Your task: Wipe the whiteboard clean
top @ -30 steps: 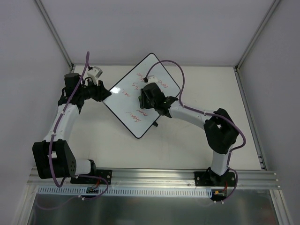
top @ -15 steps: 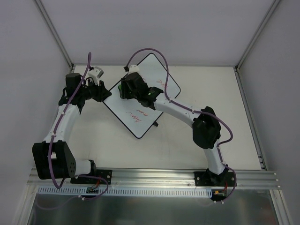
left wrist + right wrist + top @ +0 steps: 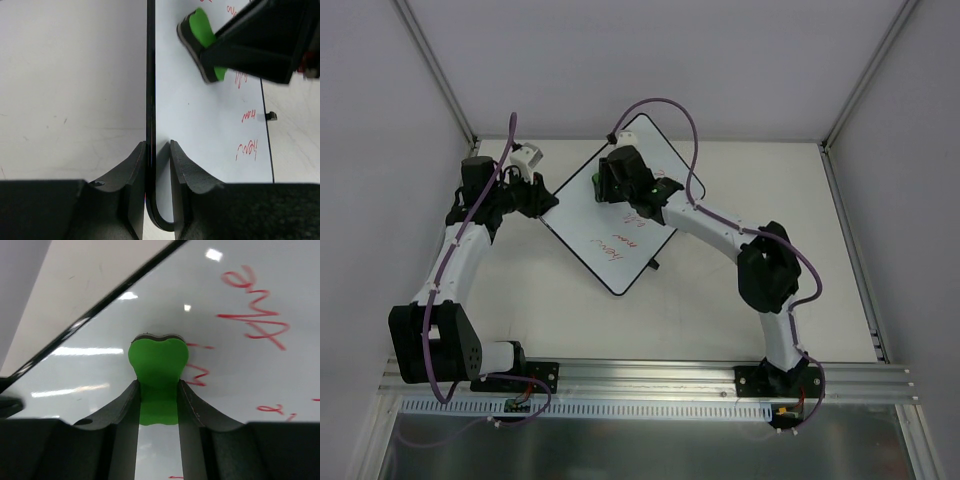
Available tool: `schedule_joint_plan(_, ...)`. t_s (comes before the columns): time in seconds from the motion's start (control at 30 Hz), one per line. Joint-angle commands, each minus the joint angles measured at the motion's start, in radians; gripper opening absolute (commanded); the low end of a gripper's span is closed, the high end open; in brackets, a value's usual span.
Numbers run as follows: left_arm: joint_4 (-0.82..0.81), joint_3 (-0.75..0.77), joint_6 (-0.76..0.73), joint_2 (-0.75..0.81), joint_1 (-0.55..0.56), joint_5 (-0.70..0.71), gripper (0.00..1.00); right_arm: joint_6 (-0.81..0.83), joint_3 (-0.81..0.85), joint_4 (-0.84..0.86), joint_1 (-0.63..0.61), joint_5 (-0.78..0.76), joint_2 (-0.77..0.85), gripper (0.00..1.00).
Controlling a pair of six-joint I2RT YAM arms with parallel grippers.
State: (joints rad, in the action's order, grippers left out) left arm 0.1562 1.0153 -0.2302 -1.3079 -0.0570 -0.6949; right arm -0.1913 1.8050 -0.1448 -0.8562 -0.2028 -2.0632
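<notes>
left gripper point(image 3: 158, 152): we see it pinched tight on the whiteboard point(image 3: 200, 130) edge; right gripper point(image 3: 158, 390): we see it squeezing the green eraser point(image 3: 158, 359) on the board

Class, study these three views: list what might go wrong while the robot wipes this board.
1. The left gripper pinches only the thin edge of the whiteboard near a corner, so wiping pressure may twist the board loose.
2. The green eraser bulges between the narrow fingers of the right gripper and might slip out.
3. Red writing near the board's near corner might get missed.
</notes>
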Motion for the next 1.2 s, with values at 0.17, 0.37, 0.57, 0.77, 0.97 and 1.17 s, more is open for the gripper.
schedule_joint_plan(0.17, 0.055, -0.007, -0.058, 0.044, 0.051, -0.084, 0.00, 0.024, -0.078, -0.045, 0.195, 0.011, -0.031, 0.00)
schedule_joint_plan(0.37, 0.062, -0.003, -0.063, 0.044, 0.052, -0.087, 0.00, 0.081, -0.018, -0.045, 0.191, 0.121, -0.048, 0.00)
schedule_joint_plan(0.57, 0.065, -0.001, -0.067, 0.039, 0.078, -0.086, 0.00, 0.153, 0.096, -0.047, 0.105, 0.216, -0.064, 0.00)
schedule_joint_plan(0.77, 0.072, 0.003, -0.074, 0.038, 0.085, -0.081, 0.00, 0.156, 0.195, -0.056, 0.060, 0.263, -0.116, 0.01)
schedule_joint_plan(0.97, 0.078, -0.004, -0.080, 0.042, 0.085, -0.077, 0.00, 0.109, 0.208, -0.070, 0.114, 0.155, -0.137, 0.01)
schedule_joint_plan(1.17, 0.083, -0.003, -0.092, 0.056, 0.086, -0.066, 0.00, 0.078, 0.200, -0.076, 0.218, 0.094, -0.140, 0.01)
